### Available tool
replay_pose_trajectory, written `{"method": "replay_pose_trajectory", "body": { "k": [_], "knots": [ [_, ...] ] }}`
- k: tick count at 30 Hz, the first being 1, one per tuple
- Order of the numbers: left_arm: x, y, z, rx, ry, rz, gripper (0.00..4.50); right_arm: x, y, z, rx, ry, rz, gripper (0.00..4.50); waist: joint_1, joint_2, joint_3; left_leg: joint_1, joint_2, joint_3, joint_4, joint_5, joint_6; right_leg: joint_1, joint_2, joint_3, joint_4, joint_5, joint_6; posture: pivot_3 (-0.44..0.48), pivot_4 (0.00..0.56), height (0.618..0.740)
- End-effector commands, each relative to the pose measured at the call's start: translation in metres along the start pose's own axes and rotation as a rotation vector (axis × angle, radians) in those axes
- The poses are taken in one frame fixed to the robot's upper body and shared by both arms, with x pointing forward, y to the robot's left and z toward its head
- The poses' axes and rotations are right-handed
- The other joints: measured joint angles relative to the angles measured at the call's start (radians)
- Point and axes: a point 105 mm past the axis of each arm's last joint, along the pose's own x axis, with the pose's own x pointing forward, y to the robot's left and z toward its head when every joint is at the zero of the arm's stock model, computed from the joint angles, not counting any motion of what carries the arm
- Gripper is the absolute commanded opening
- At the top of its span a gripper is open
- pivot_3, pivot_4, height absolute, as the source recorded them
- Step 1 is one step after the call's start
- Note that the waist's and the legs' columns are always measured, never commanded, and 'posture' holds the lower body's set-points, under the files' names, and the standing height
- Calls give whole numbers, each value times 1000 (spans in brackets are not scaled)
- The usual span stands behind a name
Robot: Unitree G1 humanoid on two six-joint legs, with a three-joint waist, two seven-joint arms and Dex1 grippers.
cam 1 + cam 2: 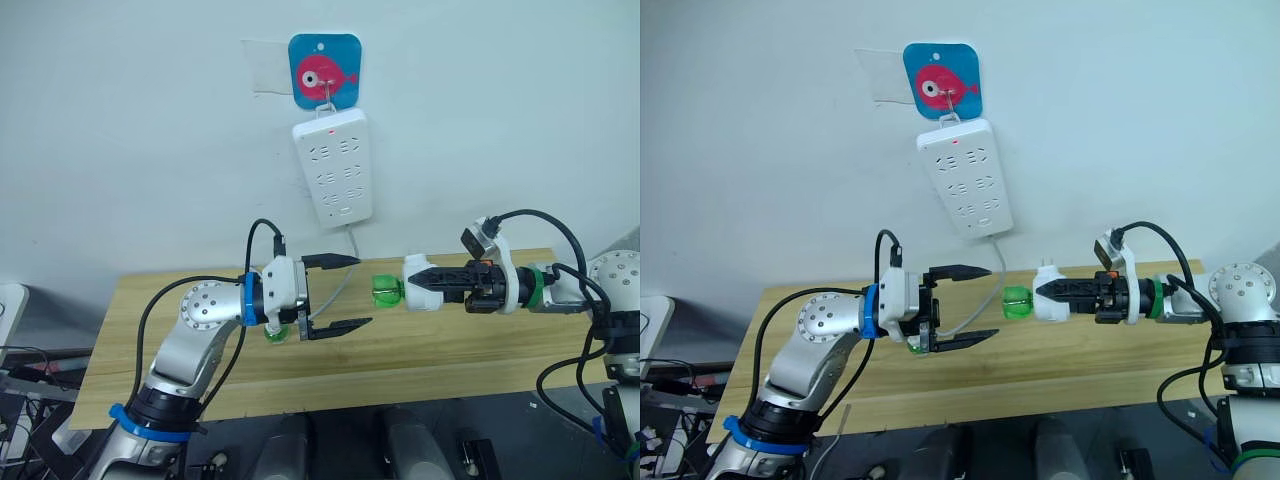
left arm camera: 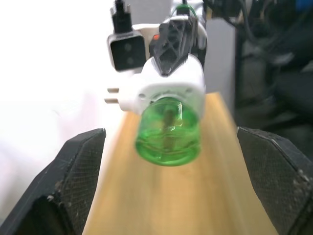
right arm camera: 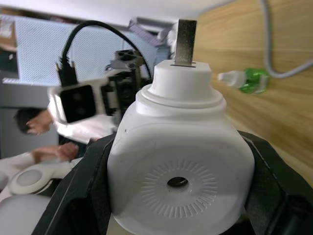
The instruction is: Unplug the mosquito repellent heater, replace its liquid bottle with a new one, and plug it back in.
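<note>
My right gripper [image 1: 428, 283] is shut on the white mosquito repellent heater [image 1: 416, 283] and holds it in the air above the wooden table [image 1: 460, 350]. The heater's plug prongs [image 3: 185, 41] are free of any socket. A green liquid bottle [image 1: 385, 292] sticks out of the heater toward my left gripper [image 1: 364, 291]. That gripper is open, its fingers [image 2: 78, 181] spread wide on either side of the bottle [image 2: 168, 134] and a short way from it. A second green bottle [image 3: 247, 81] stands on the table, partly hidden behind the left gripper [image 1: 962, 306].
A long white power strip [image 1: 335, 165] with a red light hangs on the wall from a blue fish hook [image 1: 325, 70]. Its grey cable [image 1: 350, 262] drops to the table behind the grippers. A person's hand [image 3: 34, 122] is off to the side.
</note>
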Motion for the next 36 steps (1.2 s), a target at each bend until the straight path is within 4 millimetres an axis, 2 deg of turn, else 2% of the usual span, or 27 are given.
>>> {"method": "replay_pose_trajectory", "body": {
  "k": [1,9,17,21,25,26,29,31,32,34,36],
  "knots": [
    [6,-3,-1,129,-33,-19,4471,-2,18,4,-35,3,73,3007,2,0,0,0,0,0,0,0,0,0,0,0,0,0,0,-92,238,740],
    [21,0,2,267,-106,-8,4471,3,26,3,-50,19,105,3007,-3,-1,0,-1,0,-1,0,0,0,0,0,-2,1,0,1,-104,237,740],
    [26,3,4,283,-139,-7,4471,4,26,0,-51,21,105,3007,-9,-1,0,0,0,-1,1,0,0,0,1,-4,2,0,1,-114,237,740],
    [27,4,6,282,-152,-7,3688,5,26,0,-50,15,101,3007,-9,-1,0,0,0,-1,1,0,0,0,1,-4,2,0,1,-118,236,740],
    [28,6,9,282,-168,1,2405,4,25,0,-49,14,92,3007,-9,-1,0,0,0,-1,1,0,0,0,2,-4,2,0,1,-120,233,740],
    [28,5,9,283,-168,-2,2228,4,24,-1,-49,13,90,3007,-9,-1,0,0,0,-1,1,0,0,0,2,-4,2,0,1,-120,233,740],
    [28,5,10,274,-172,-3,2231,4,24,-1,-51,13,84,3007,-9,-1,0,0,0,-1,1,0,0,0,2,-4,2,0,1,-120,233,740],
    [29,4,10,226,-175,-8,2231,4,24,-1,-52,13,81,3007,-9,-1,0,0,0,-1,1,0,0,0,2,-4,2,0,1,-120,233,740],
    [29,4,7,114,-167,-7,2231,3,24,-1,-56,14,74,3007,-10,-1,0,0,0,-1,1,0,0,0,2,-4,2,0,1,-120,233,740],
    [30,6,2,-233,-150,6,2231,2,24,-1,-62,20,65,3007,-12,-1,0,0,0,-1,1,0,0,0,2,-4,2,0,1,-120,233,740],
    [30,0,4,-472,-137,-45,2231,1,25,-4,-74,41,53,3007,-18,-1,1,-1,0,-1,1,0,0,0,2,-4,2,0,1,-120,233,740]
  ]
}}
